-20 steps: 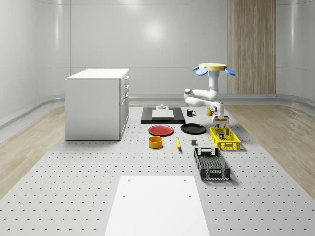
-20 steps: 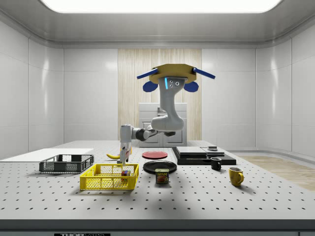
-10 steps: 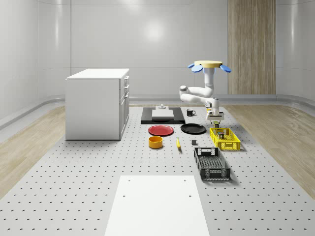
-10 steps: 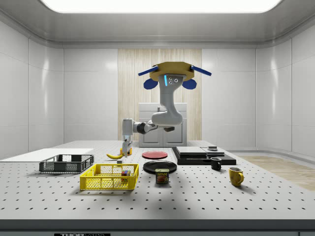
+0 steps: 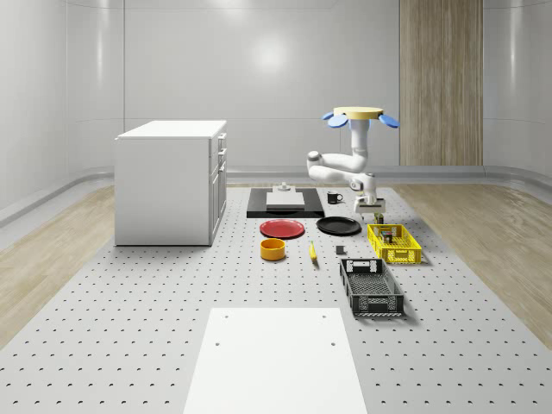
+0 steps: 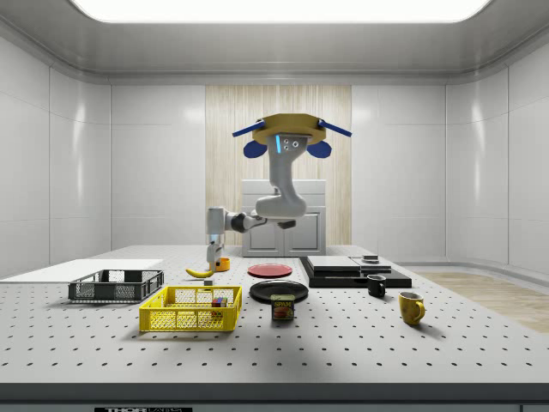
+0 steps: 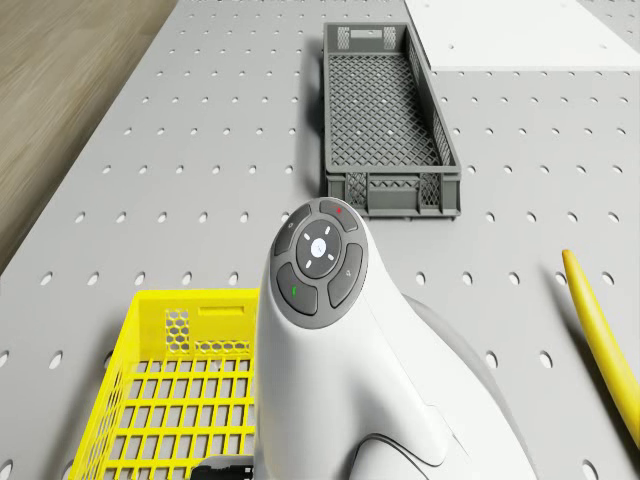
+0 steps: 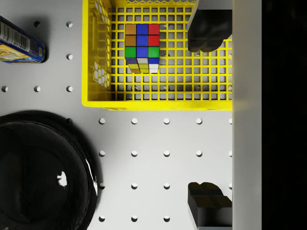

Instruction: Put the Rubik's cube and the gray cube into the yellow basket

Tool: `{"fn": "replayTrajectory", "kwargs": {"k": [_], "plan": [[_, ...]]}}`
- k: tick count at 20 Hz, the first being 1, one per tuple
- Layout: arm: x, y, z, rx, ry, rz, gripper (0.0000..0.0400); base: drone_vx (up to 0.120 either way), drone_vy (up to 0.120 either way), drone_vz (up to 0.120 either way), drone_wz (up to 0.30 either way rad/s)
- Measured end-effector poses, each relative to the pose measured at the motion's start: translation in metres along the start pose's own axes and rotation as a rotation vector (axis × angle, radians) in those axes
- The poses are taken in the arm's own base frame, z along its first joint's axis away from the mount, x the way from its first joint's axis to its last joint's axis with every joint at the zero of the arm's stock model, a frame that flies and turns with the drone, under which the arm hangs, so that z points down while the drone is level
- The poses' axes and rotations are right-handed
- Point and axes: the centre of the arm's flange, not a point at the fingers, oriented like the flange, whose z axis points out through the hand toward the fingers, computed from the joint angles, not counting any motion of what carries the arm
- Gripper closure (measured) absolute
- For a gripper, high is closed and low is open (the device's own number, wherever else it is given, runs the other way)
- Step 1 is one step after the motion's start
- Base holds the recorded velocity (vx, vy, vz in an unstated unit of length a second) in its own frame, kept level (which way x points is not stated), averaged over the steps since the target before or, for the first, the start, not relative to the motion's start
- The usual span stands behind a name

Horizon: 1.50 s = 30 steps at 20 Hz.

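The yellow basket (image 5: 394, 243) stands on the table at the whole-scene view's right. The Rubik's cube (image 8: 142, 48) lies inside it, near one end wall, and is also seen in the side view (image 6: 220, 302). The drone (image 5: 360, 116) hovers above the table behind the basket, arm reaching down. My gripper (image 8: 207, 120) hangs open and empty above the basket's long side wall (image 8: 158, 102). One fingertip (image 8: 206, 33) is over the basket, the other fingertip (image 8: 208, 206) over bare table. In the side view the gripper (image 6: 211, 259) is above the basket (image 6: 190, 309).
A black plate (image 8: 43, 172) and a tin can (image 8: 19, 45) lie close to the basket's end. A dark crate (image 5: 371, 287) stands in front of the basket. A banana (image 5: 312, 252), orange bowl (image 5: 272, 249), red plate (image 5: 283, 228) and white cabinet (image 5: 172, 181) lie to the left.
The drone and arm have shifted to the whole-scene view's left and slightly forward. The gripper has risen and moved from over the basket's inside to its left long side wall.
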Motion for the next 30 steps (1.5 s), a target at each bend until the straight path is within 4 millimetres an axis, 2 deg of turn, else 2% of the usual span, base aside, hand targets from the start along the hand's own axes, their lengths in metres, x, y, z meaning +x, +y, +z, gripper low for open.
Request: {"fn": "replayTrajectory", "kwargs": {"k": [4,7,14,21,27,30], "plan": [[0.0,0.0,0.0,0.0,0.0,0.0,0.0,0.12,-0.12,0.0,0.0],[0.0,0.0,0.0,0.0,0.0,0.0,0.0,0.0,-0.12,-0.013,0.0],[0.0,0.0,-0.0001,0.0,0.0,0.0,0.0,0.0,-0.12,-0.12,0.0],[0.0,0.0,-0.0001,0.0,0.0,0.0,0.0,0.0,-0.12,0.0,0.0],[0.0,0.0,-0.0001,0.0,0.0,0.0,0.0,0.12,-0.12,0.0,0.0],[0.0,0.0,-0.0001,0.0,0.0,0.0,0.0,0.0,-0.12,0.0,0.0]]}}
